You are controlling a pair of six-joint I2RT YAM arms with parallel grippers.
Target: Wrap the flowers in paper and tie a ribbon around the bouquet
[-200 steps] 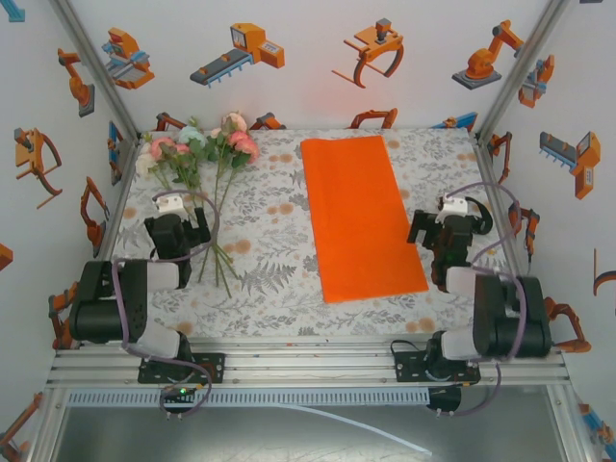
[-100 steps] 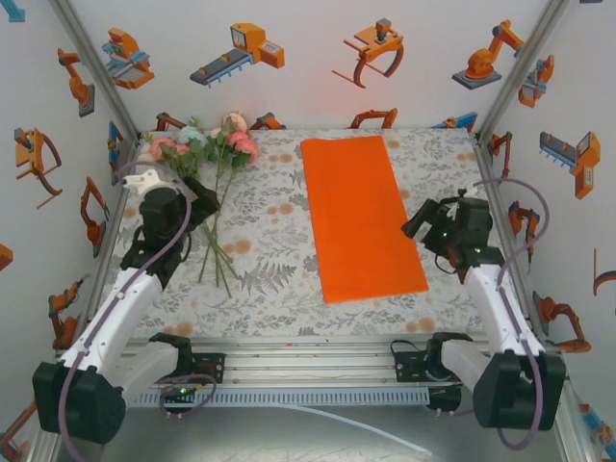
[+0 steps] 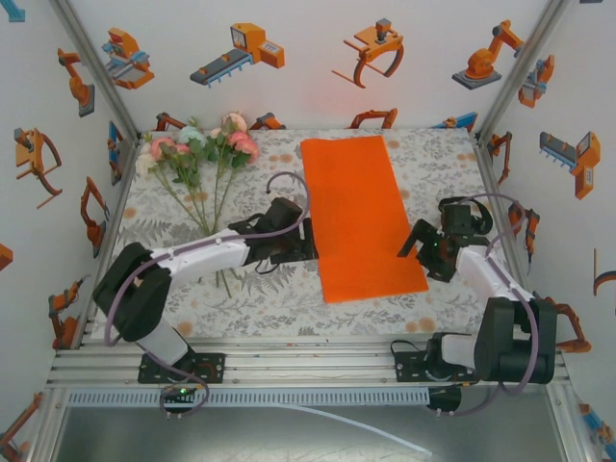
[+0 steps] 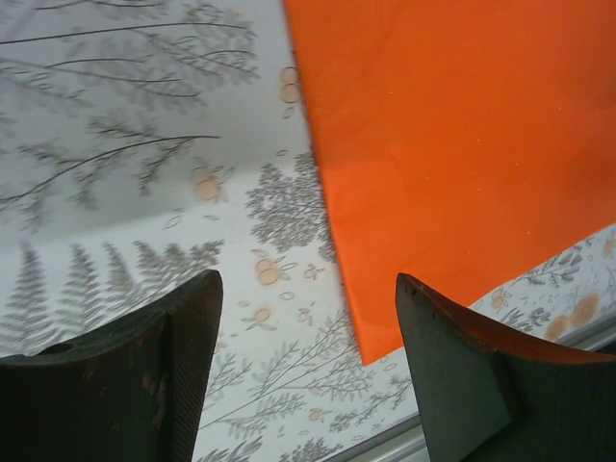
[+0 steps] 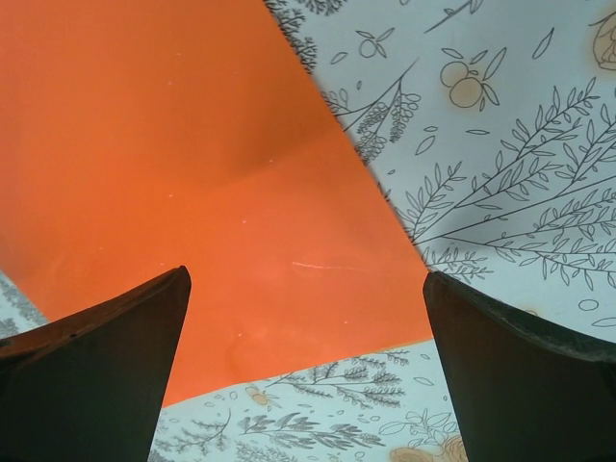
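Flowers (image 3: 197, 154) — a small bunch of artificial pink, white and pale-green blooms on long thin green stems — lie well to the left of the large bright orange rectangular sheet of thin paper (image 3: 358, 212) (image 4: 452, 144) (image 5: 173, 144). Their blooms point to the far wall and they rest on the grey floral-print tablecloth (image 3: 260, 183).

Between the flowers and the paper, the left gripper (image 3: 308, 243) (image 4: 306, 289) sits right at the paper's left edge, close to its near left corner. In the left wrist view its jaws stand wide apart and hold nothing. That corner of the paper lies in the gap between them, nearer the right-hand finger. Whether a fingertip touches the sheet cannot be told.

At the paper's near right corner is the right gripper (image 3: 420, 243) (image 5: 306, 279), its jaws also spread wide and empty. The right wrist view shows orange paper across most of the gap, with the corner just beside the right-hand finger.

Half a second ago the left gripper was over by the flower stems, far from the paper; it has swung across to the paper's left edge. The right gripper stood just off the paper's right edge and is now over the corner. Flowers and paper lie as they did.
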